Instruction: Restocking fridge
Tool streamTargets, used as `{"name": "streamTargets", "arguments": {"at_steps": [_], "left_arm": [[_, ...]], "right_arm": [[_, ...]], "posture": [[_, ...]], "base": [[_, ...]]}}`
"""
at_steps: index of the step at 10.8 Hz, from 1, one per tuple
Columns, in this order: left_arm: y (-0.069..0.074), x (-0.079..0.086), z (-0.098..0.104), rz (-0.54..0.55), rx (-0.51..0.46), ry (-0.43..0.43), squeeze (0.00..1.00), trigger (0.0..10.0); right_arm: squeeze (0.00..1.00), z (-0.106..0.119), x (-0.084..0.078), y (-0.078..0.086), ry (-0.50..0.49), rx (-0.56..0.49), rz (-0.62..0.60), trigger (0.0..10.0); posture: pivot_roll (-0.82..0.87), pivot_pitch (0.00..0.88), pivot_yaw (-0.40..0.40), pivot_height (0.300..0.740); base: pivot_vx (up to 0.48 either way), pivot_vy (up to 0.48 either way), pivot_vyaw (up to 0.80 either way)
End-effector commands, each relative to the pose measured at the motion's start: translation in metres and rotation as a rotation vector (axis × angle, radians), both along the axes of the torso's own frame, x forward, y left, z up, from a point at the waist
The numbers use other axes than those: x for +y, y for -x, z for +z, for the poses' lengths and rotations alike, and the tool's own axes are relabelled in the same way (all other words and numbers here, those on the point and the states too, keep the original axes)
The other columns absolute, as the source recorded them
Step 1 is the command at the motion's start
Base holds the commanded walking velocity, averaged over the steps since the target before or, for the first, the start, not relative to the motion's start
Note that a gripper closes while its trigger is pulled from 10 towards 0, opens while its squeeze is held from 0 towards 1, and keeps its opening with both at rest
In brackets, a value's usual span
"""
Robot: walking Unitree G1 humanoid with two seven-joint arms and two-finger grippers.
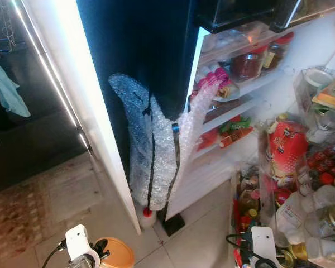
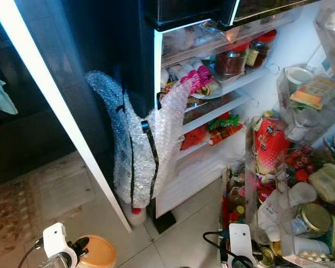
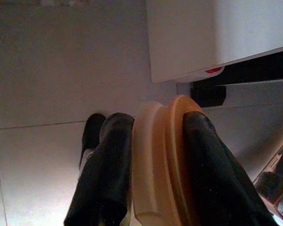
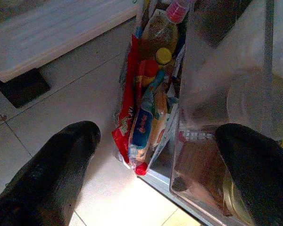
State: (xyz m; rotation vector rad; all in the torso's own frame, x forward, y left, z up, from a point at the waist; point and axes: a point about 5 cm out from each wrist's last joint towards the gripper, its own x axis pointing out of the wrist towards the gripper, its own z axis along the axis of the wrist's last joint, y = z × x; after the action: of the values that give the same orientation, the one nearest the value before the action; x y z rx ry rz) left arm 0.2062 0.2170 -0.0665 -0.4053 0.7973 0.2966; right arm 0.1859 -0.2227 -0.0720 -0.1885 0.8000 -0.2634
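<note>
Two claws are hanging low over the tiled floor [image 1: 195,234] before the open fridge [image 2: 212,117].
The left claw [image 3: 151,155] is gripping an orange lid [image 3: 162,160] on edge between its fingers, with the fridge's lower corner just beyond it. The right claw [image 4: 155,150] is hovering with its fingers spread wide apart above the door shelf [image 4: 217,174], packed bottles and sachets [image 4: 148,103] lying directly between and beyond its fingertips. A bubble-wrap roll [image 1: 151,156] is leaning against the fridge's dark side.
</note>
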Motion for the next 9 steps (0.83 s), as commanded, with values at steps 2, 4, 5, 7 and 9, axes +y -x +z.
{"name": "streamTargets", "arguments": {"at_steps": [2, 4, 5, 7, 9], "left_arm": [[0.0187, -0.0025, -0.0114, -0.010, 0.086, 0.010, 0.00, 10.0], [0.0188, -0.0026, -0.0114, -0.010, 0.086, 0.010, 0.00, 10.0], [0.0189, -0.0026, -0.0114, -0.009, 0.086, 0.010, 0.00, 10.0], [0.0188, -0.0026, -0.0114, -0.009, 0.086, 0.010, 0.00, 10.0], [0.0189, -0.0030, -0.0115, -0.010, 0.086, 0.010, 0.00, 10.0]], "right_arm": [[0.00, -0.0003, -0.0052, 0.0035, 0.006, 0.002, -0.014, 10.0], [0.00, -0.0010, -0.0039, 0.0040, 0.001, 0.006, -0.010, 10.0], [0.00, -0.0012, -0.0028, 0.0039, -0.002, 0.007, -0.007, 10.0], [0.00, -0.0013, -0.0023, 0.0038, -0.005, 0.007, -0.005, 10.0], [0.00, -0.0015, -0.0015, 0.0038, -0.006, 0.009, -0.001, 10.0]], "posture": [[-0.13, 0.164, -0.032, 0.740], [-0.13, 0.164, -0.032, 0.740], [-0.13, 0.163, -0.032, 0.740], [-0.13, 0.163, -0.032, 0.740], [-0.13, 0.162, -0.033, 0.740]], "base": [[0.000, -0.276, 0.00], [0.000, -0.277, 0.00], [0.000, -0.277, 0.00], [0.000, -0.277, 0.00], [0.000, -0.277, 0.00]]}}
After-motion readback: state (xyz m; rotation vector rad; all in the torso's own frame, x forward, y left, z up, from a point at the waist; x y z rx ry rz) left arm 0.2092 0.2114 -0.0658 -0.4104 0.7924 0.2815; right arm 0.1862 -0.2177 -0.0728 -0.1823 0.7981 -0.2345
